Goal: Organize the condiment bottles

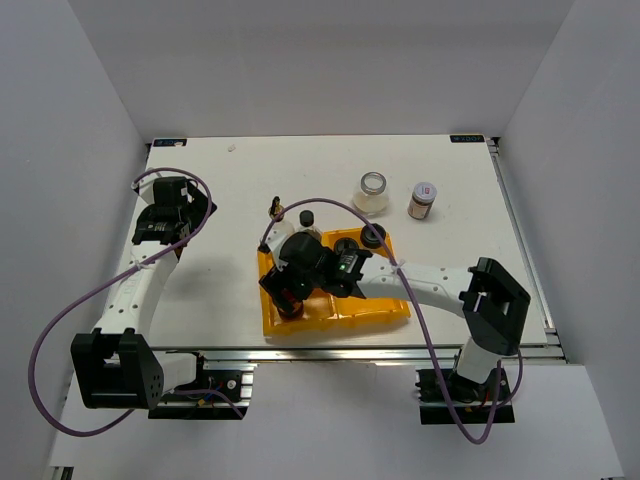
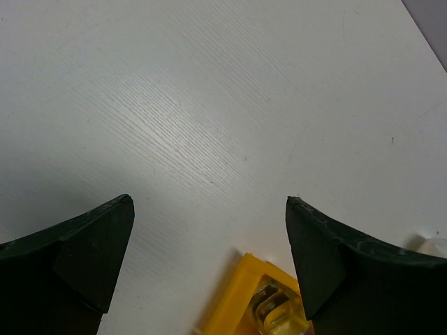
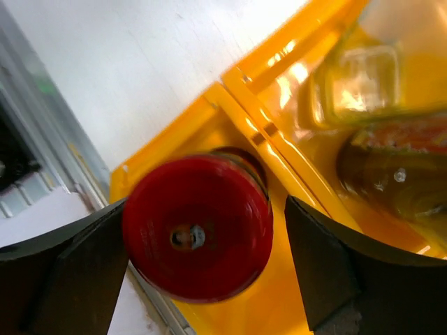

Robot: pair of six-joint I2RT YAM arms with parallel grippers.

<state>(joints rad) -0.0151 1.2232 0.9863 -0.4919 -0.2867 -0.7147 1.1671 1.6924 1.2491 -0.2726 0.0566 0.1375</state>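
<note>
Right tool released, its dark, wedge-shaped fingers spread either side of the red-lidded bottle; one finger meets the glossy round lid, a gap shows at the other; the bottle stands in the near left compartment of the shiny yellow plastic tray; past the divider, a clear glass bottle and a dark bottle blur. Beyond the tray, a wide clear jar and a silver-lidded jar stand apart on the white, fine-grained surface; left tool hangs open near the tray's corner; plain pale walls enclose three sides.
</note>
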